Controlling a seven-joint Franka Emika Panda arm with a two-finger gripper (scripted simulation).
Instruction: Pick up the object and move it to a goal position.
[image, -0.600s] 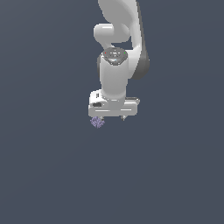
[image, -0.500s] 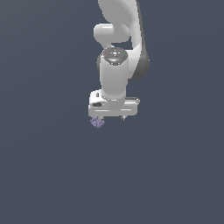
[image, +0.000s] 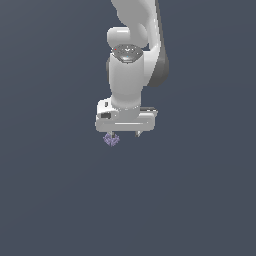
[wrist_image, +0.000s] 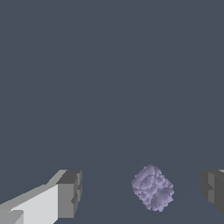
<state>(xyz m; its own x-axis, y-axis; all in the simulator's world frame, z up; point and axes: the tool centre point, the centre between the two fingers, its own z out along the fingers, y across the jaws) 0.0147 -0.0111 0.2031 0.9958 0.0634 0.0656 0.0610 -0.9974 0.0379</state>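
The object (image: 111, 140) is a small lumpy lavender clump lying on the dark grey floor. My gripper (image: 124, 134) hangs just above it, pointing straight down, and the clump shows below the finger on the exterior view's left. In the wrist view the object (wrist_image: 152, 188) sits in the gap between my two fingers (wrist_image: 70, 194), nearer one of them and touching neither. The gripper (wrist_image: 141, 192) is open and holds nothing.
A plain dark grey floor (image: 60, 200) stretches all around. The white arm (image: 131, 65) rises straight above the gripper. No goal marker or other object shows.
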